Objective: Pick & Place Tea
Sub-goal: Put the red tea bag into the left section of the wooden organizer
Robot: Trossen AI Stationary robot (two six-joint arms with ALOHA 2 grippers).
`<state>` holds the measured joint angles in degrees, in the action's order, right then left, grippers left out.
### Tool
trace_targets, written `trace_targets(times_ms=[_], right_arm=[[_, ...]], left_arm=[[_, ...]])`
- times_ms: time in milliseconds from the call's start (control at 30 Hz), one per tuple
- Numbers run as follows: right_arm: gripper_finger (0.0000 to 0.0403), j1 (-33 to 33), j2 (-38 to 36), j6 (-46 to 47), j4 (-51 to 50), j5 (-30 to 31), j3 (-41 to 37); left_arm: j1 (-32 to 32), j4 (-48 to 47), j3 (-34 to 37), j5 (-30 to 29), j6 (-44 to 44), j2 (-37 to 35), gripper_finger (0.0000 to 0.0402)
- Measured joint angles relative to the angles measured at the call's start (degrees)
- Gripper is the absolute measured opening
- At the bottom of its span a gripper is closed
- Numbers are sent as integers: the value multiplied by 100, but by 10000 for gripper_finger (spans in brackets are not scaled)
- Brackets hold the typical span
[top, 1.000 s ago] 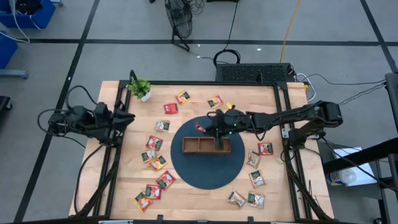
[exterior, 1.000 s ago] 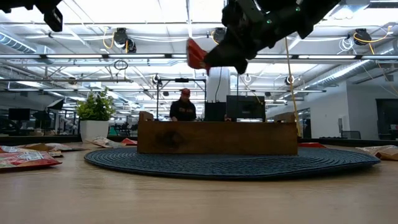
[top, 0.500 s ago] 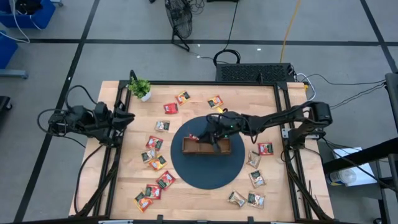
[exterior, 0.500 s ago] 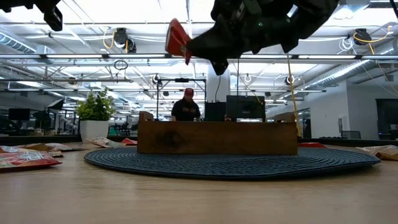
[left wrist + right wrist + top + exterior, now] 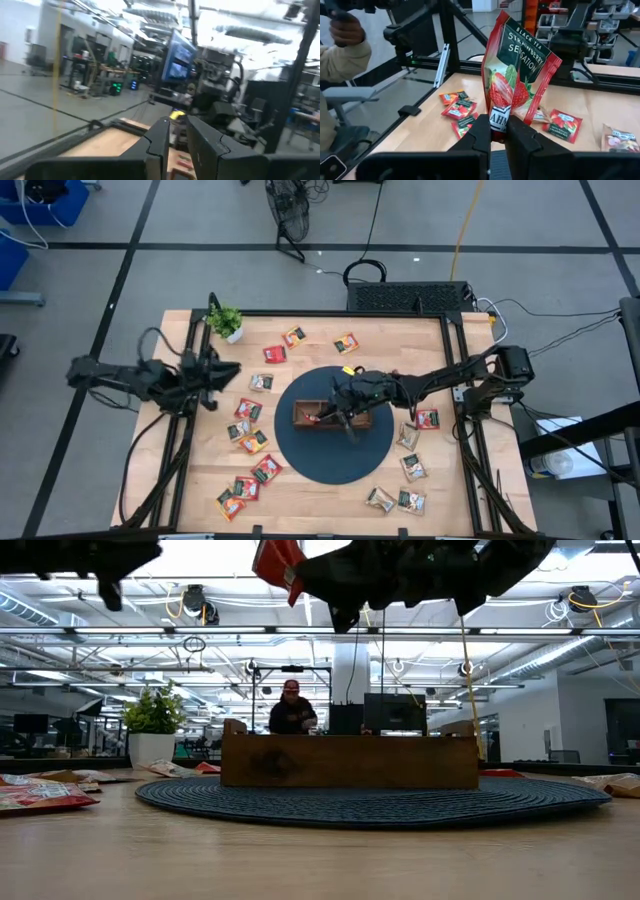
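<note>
Tea sachet: a red strawberry sachet (image 5: pixel 520 75) is pinched by its lower edge in the right end effector (image 5: pixel 499 131), held in the air above the wooden tray (image 5: pixel 333 418).
Right end effector: fingers clamped on the sachet, poised over the tray's left part in the high view.
Left end effector: fingers (image 5: pixel 162 142) slightly open, holding nothing, at the table's left edge (image 5: pixel 205 370).
Tray: sits on the dark round mat (image 5: pixel 335 455).
Other sachets: scattered across the table (image 5: pixel 300 500), well apart from the tray.
Risk: the grip is only on a corner, so the sachet could swing or slip out.
Risk: released from this height, it might flutter and miss its compartment.
</note>
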<state>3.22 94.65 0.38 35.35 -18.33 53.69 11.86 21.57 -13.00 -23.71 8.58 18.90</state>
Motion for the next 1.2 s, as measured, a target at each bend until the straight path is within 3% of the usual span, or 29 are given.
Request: trace_targets(times_ms=[133, 300, 433, 600, 900, 1000, 1200], right_arm=[[21, -13, 0, -2, 9, 13, 0], [21, -11, 0, -22, 48, 11, 0], [21, -11, 0, -16, 70, 13, 0], [21, -11, 0, 13, 76, 10, 0], [21, -6, 0, 42, 44, 6, 0], [21, -6, 0, 42, 28, 6, 0], [21, -10, -2, 28, 20, 2, 0]], left_arm=[[-83, 1194, -26, 347, -133, 1505, 91], [-168, 2222, -377, 1070, -676, 3356, 158], [-173, 2357, -838, 1174, -1287, 4353, 199], [-177, 2361, -1507, 1583, -1347, 5220, 215], [-177, 2166, -1990, 1791, -1600, 5700, 185], [-155, 1882, -1990, 1880, -1600, 5524, 174], [-151, 1132, -1988, 2659, -1472, 5084, 158]])
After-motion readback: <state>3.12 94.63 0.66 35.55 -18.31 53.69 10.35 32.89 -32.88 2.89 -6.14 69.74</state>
